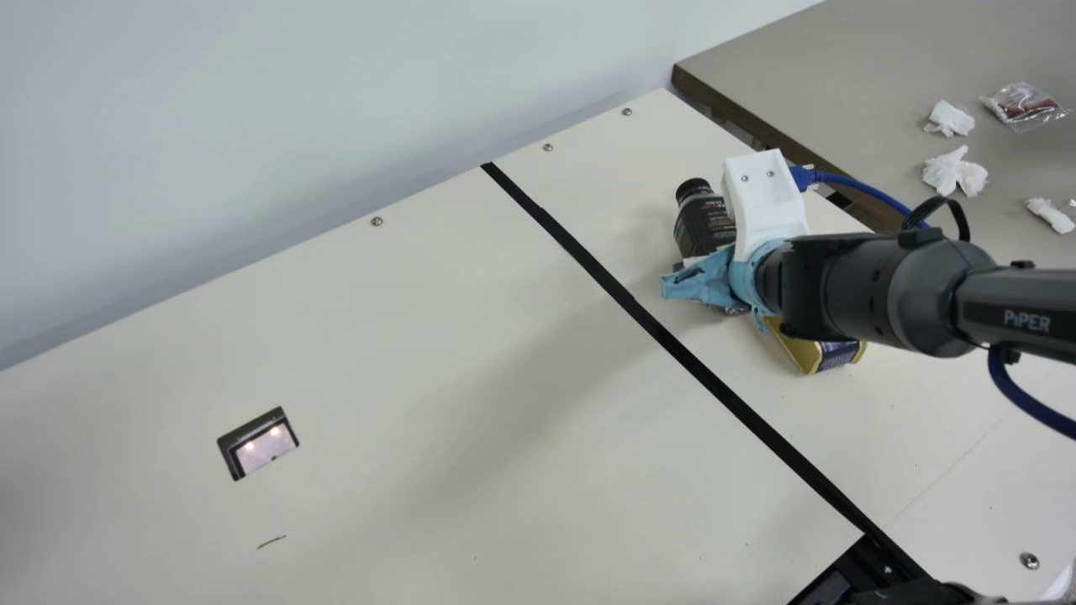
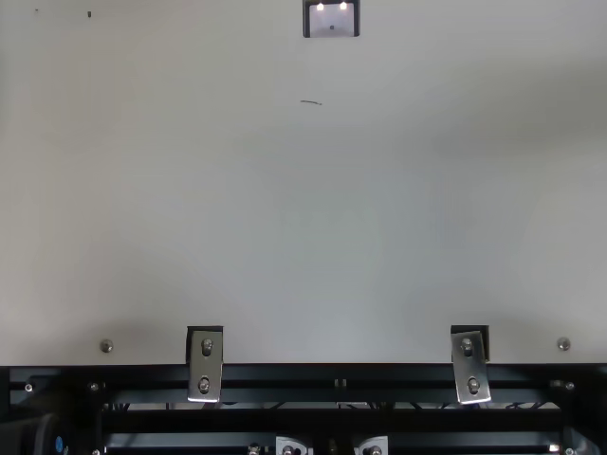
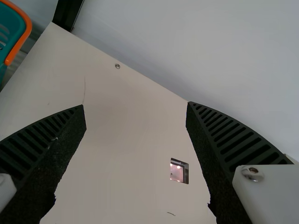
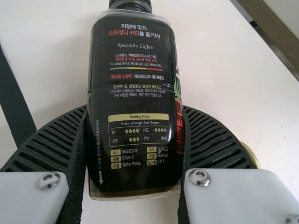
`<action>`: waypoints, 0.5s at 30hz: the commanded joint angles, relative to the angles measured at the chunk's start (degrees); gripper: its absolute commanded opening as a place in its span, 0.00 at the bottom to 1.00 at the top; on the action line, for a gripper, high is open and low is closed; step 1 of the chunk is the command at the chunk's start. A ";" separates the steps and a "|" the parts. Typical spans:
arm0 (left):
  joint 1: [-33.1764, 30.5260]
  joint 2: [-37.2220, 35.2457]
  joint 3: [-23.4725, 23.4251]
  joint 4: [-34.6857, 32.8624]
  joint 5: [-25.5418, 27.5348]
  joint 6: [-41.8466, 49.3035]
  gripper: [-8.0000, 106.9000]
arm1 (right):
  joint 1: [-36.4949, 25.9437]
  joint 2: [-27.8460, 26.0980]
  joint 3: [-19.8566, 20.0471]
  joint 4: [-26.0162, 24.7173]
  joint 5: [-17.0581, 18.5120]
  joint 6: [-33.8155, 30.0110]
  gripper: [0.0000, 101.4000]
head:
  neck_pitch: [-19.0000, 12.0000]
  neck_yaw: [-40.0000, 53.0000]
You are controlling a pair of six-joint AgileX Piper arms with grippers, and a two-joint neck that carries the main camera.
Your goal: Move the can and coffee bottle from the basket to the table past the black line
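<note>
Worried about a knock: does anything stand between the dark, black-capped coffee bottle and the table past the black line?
Nothing visible does. The right gripper holds the bottle past the line; the boxy gold-and-blue can is off to one side.

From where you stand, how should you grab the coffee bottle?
I'd grip the coffee bottle low on its body, facing the label, one finger on each side, as my right gripper does. Those sides look long and straight, unlike the narrow neck.

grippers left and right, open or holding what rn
Left gripper: open, holding nothing.
Right gripper: closed on the coffee bottle.
</note>
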 commanded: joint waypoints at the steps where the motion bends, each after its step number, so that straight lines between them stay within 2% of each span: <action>1: 0.00 0.00 0.00 0.00 0.00 0.00 0.85 | 0.16 0.26 0.22 -0.25 0.12 0.53 0.00 | -1.27 -1.29; 9: 0.00 0.00 0.00 0.00 0.00 0.00 0.85 | 0.42 1.10 0.74 -1.76 0.42 2.41 0.00 | -1.27 -1.29; 10: 0.00 0.00 0.00 0.00 0.00 0.00 0.85 | 0.40 1.09 0.80 -1.94 0.41 2.70 0.04 | -1.27 -1.29; 11: 0.00 0.00 0.00 0.00 0.00 0.00 0.85 | 0.40 1.03 0.87 -2.03 0.42 2.91 0.55 | -1.27 -1.29; 12: 0.00 0.00 0.00 0.00 0.00 0.00 0.85 | 0.42 0.86 0.96 -2.21 0.36 3.21 1.00 | -1.27 -1.29; 15: 0.00 0.00 0.00 0.00 0.00 0.00 0.85 | 0.70 -0.08 1.23 -2.34 0.08 3.75 1.00 | -1.27 -1.29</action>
